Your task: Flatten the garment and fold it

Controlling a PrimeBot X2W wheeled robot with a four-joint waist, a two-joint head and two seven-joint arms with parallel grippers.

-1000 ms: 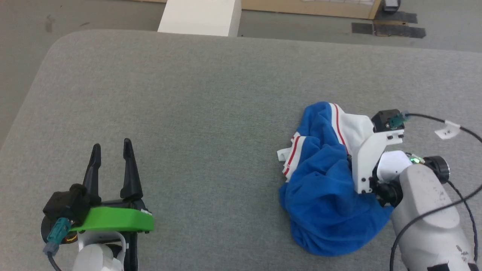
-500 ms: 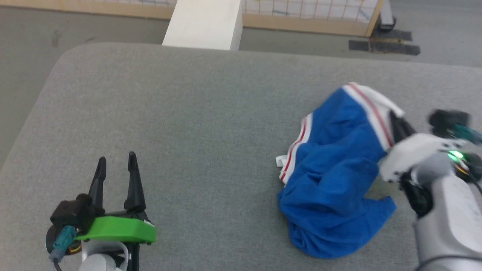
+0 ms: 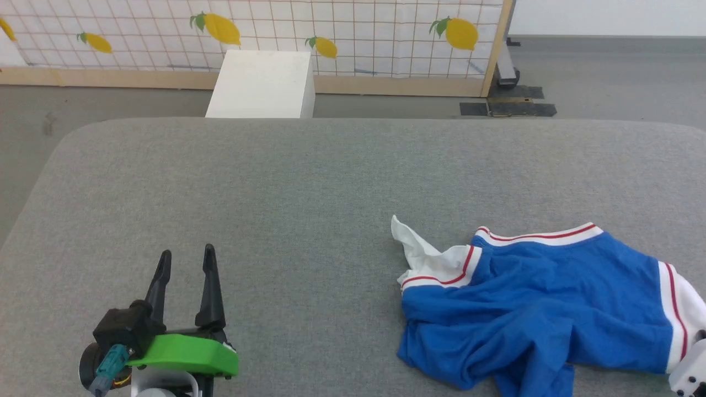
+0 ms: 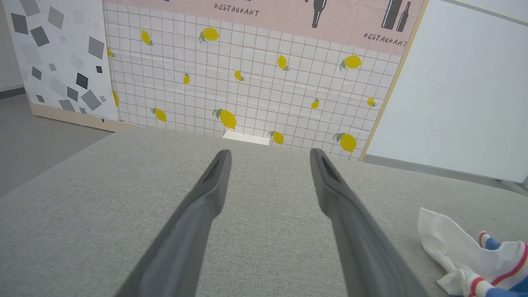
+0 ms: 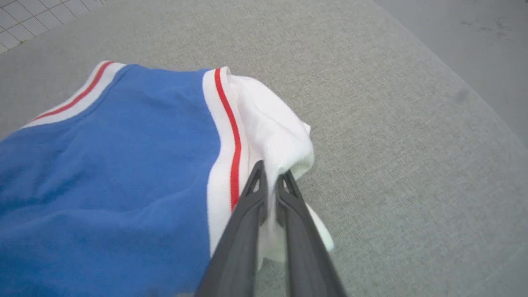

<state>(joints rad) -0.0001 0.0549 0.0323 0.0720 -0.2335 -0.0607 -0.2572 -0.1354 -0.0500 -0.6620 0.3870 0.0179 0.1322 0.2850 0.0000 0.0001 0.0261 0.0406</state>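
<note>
The right gripper (image 5: 270,173) pinches a white sleeve of the blue garment (image 3: 540,298), which lies rumpled to its left on the grey table (image 3: 309,187). The left gripper (image 3: 186,251), well apart from the cloth, has its fingers spread and holds nothing.

The shirt (image 3: 540,292), blue with white sleeves and red-striped white trim, lies rumpled and partly spread on the grey table (image 3: 276,193), one white sleeve pinched in the right gripper (image 5: 270,175).
</note>
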